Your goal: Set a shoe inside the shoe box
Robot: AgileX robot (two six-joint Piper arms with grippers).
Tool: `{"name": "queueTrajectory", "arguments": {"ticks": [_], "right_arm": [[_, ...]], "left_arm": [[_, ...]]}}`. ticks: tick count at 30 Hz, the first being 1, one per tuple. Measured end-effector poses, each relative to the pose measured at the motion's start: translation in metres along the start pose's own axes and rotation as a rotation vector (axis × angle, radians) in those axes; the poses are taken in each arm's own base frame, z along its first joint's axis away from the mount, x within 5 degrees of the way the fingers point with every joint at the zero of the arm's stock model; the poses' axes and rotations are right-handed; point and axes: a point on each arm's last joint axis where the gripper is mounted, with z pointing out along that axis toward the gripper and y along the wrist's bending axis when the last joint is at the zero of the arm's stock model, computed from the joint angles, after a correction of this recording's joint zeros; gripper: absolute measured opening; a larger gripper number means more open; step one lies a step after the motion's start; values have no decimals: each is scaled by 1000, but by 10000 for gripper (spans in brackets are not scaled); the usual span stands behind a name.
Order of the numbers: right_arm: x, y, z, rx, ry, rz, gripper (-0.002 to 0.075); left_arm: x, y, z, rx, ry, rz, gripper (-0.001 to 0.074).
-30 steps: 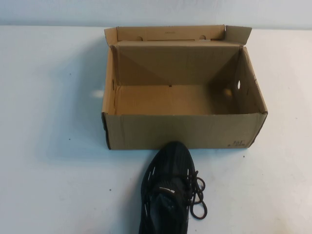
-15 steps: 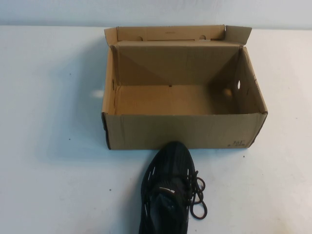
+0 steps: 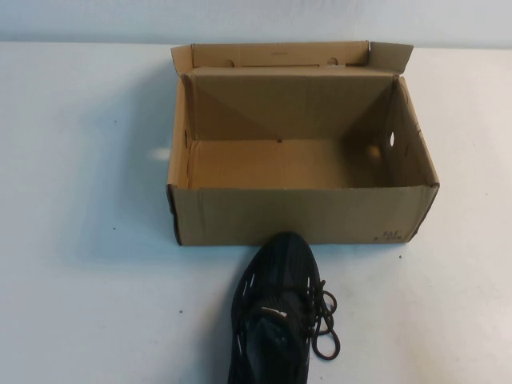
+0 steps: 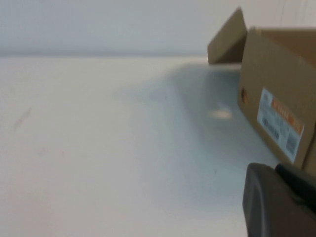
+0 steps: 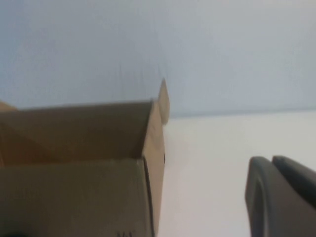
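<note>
The black knit shoe lies on the white table, its toe touching the near wall of the shoe box and its heel cut off by the near edge of the high view. The brown cardboard box stands open and empty, with its flap lid upright at the back. Neither gripper shows in the high view. My left gripper sits low over the table, left of the box, fingers together and empty. My right gripper sits right of the box, fingers together and empty.
The white table spreads on both sides of the box. A pale wall runs behind it. A white and orange label is on the box's left end wall.
</note>
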Motion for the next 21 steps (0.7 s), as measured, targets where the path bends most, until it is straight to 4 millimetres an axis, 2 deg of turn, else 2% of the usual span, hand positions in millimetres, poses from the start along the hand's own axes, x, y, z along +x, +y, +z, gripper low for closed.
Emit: {"name": "queueTrajectory", "arguments": {"ticks": [6, 16, 21], "right_arm": [[-19, 3, -2, -31, -206, 0, -17], [-25, 4, -4, -43, -282, 0, -16], [-46, 7, -13, -81, -540, 3, -16]], "left_arm": [[-22, 2, -3, -18, -245, -60, -1], [-32, 3, -6, -23, -361, -77, -1], [-52, 5, -16, -13, -610, -160, -1]]}}
